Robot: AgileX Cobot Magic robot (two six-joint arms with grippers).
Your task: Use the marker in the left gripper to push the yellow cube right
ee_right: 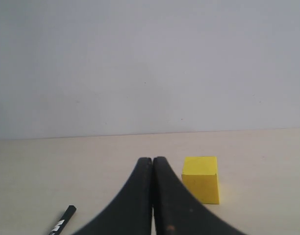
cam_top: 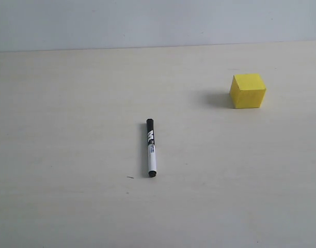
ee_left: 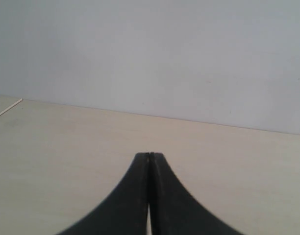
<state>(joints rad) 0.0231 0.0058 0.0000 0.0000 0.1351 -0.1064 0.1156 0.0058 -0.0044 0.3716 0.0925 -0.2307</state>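
The marker [cam_top: 151, 148] lies flat on the pale table near the middle of the exterior view, black cap pointing away, and no gripper holds it. Up to its right sits the yellow cube [cam_top: 248, 91]. Neither arm shows in the exterior view. My left gripper [ee_left: 150, 155] is shut with nothing between its fingers and only bare table ahead of it. My right gripper [ee_right: 153, 159] is shut and empty too. Beyond its tips the right wrist view shows the yellow cube [ee_right: 202, 178] and the marker's black cap [ee_right: 64, 219] at the frame's edge.
A pale wall [cam_top: 158, 23] rises behind the table's far edge. In the left wrist view a table edge [ee_left: 8, 110] runs across one corner. A small dark speck [cam_top: 130, 177] lies beside the marker's near end.
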